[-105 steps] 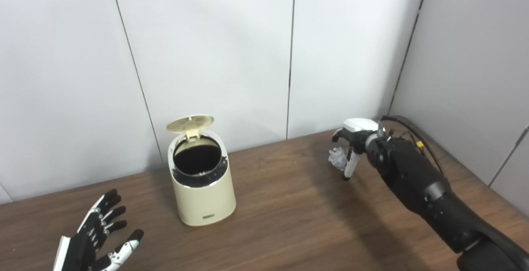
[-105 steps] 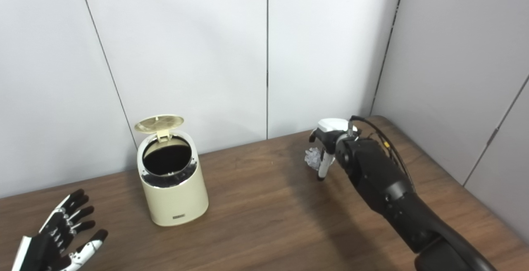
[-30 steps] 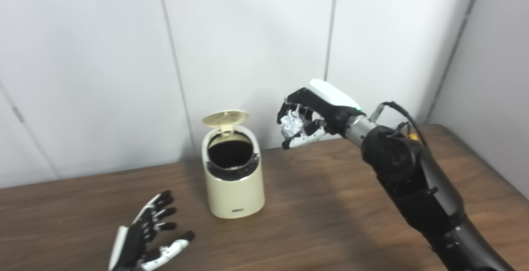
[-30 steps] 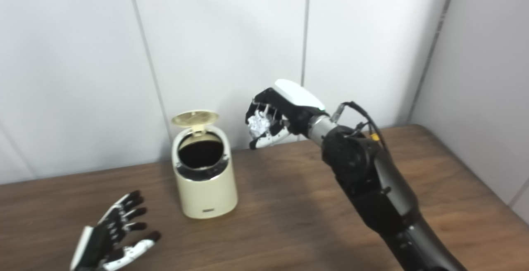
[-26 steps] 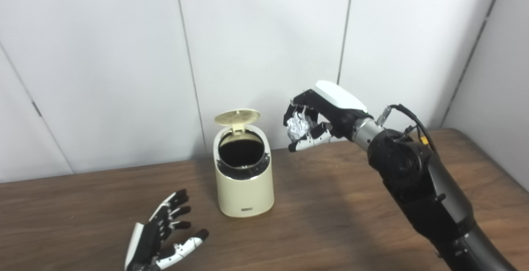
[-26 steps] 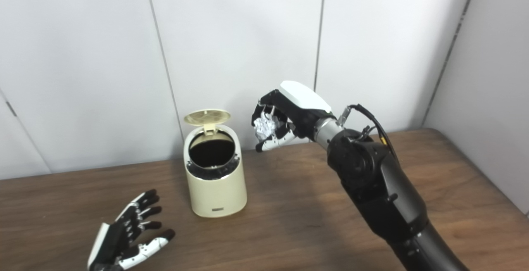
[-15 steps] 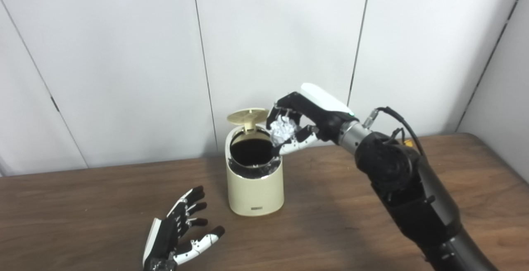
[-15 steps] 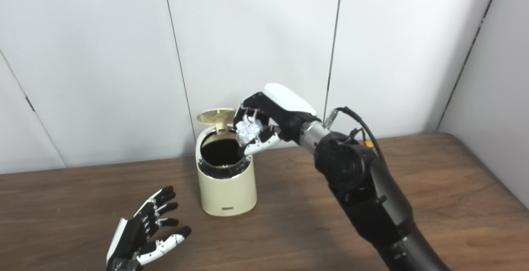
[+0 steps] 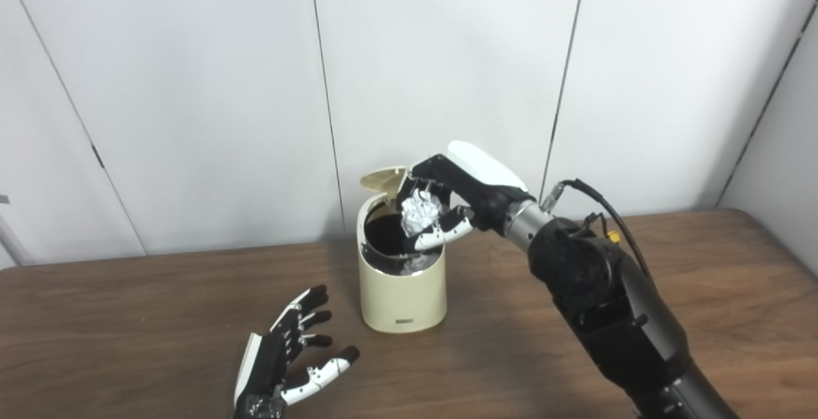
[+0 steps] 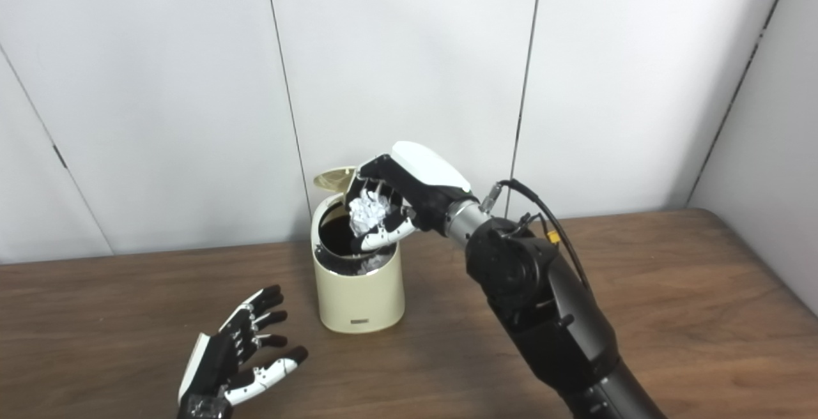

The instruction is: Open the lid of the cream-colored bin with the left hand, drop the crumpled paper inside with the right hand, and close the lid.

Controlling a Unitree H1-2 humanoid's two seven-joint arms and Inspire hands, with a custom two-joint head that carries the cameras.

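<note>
The cream-colored bin [image 9: 401, 301] stands on the brown table near the back wall, its lid [image 9: 382, 176] tipped up behind the dark opening. My right hand [image 9: 447, 202] hovers right over that opening, shut on the white crumpled paper [image 9: 419, 212], palm turned toward the bin. The hand hides part of the lid and the bin's right rim. My left hand [image 9: 289, 355] lies open, palm facing right, low over the table in front and to the left of the bin, holding nothing. In the right eye view the paper [image 10: 366, 209] also sits above the opening.
The wooden table [image 9: 115, 317] runs the whole width, with its right edge at the far right. White panelled walls [image 9: 204, 87] stand close behind the bin. My right forearm [image 9: 607, 304] with a black cable crosses the table's right half.
My right hand has carried the crumpled paper leftward from beside the bin to directly above its opening. The camera has also shifted, so the whole scene has slid right. The left hand stays open.
</note>
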